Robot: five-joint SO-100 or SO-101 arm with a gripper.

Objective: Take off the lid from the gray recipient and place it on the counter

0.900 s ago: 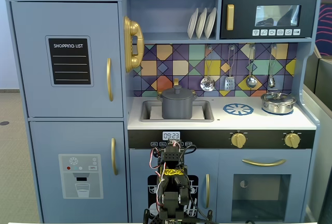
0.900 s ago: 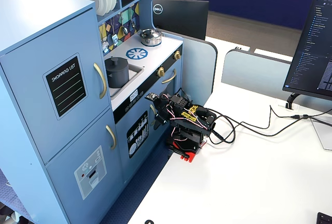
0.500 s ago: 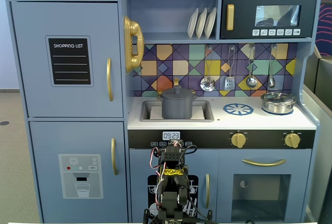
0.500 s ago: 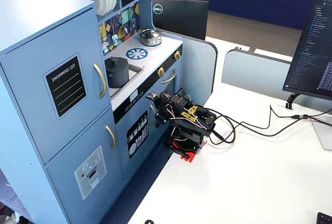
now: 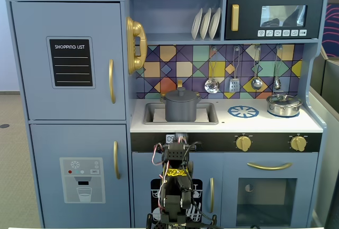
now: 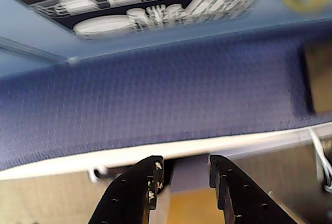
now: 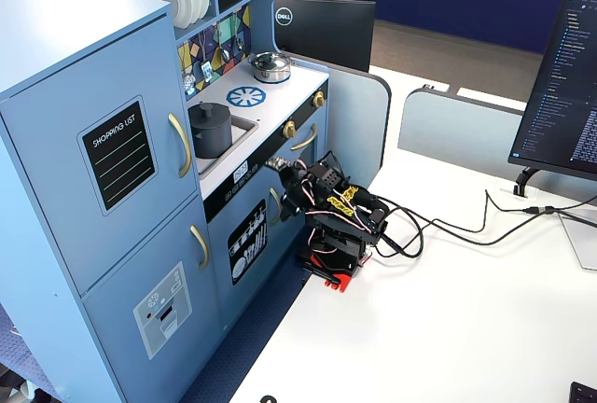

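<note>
Broadly, the blue toy kitchen [image 5: 69, 107] shows in both fixed views, with a fridge door on the left and a microwave [image 5: 275, 16] at upper right. Its pale counter [image 5: 265, 122] carries a printed blue burner [image 5: 243, 112] and, to the right of that, a shiny silver pot [image 5: 284, 104]. A recessed sink [image 5: 209, 116] sits at the left end of the counter, and the gray pot [image 5: 180, 108] stands inside it. The lid [image 5: 180, 95] rests flat on top of the gray pot, knob up, closing it.

Below the counter edge, the robot arm [image 7: 336, 226] stands on a white desk [image 7: 448, 319] in front of the kitchen, folded and low, well apart from the pot. A dark monitor [image 7: 560, 86] stands at the right of that desk.

From the wrist view, the pincer [image 6: 184, 169] has its two black fingers [image 6: 140, 187] parted by a moderate gap with nothing between them. Beyond them lie blue carpet [image 6: 155, 110] and the kitchen's printed dishwasher panel [image 6: 140, 1].
</note>
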